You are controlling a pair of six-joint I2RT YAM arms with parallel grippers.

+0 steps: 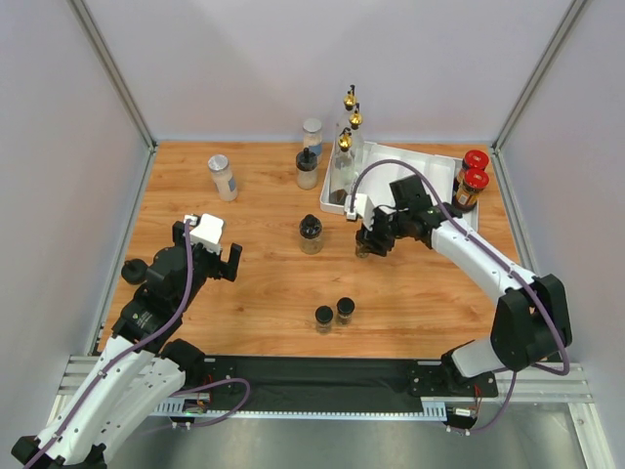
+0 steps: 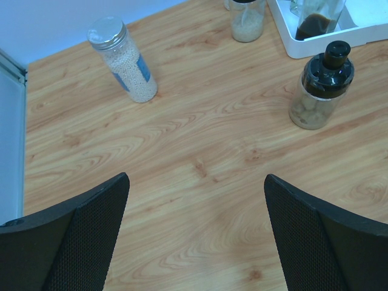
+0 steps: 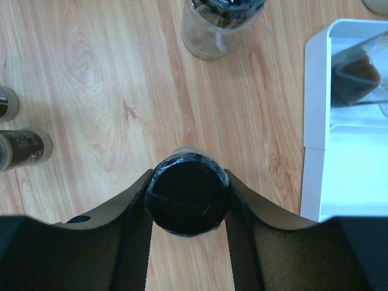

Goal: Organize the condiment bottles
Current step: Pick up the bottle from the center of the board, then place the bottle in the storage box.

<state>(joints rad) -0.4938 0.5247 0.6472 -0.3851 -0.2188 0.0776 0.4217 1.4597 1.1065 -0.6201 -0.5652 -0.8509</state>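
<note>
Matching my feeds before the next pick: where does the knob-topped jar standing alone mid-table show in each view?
Top external: knob-topped jar at table centre.
Left wrist: jar at upper right.
Right wrist: jar at top edge, cropped.
Shared landmark: white tray, near the jar in all three.

No legible text anywhere. Silver-lidded jar [image 2: 124,60]: blue label on side, print too small to read. Small black-capped jar [image 3: 24,148], left edge of right wrist view: dark label, faint lettering, blurred, unreadable.
</note>
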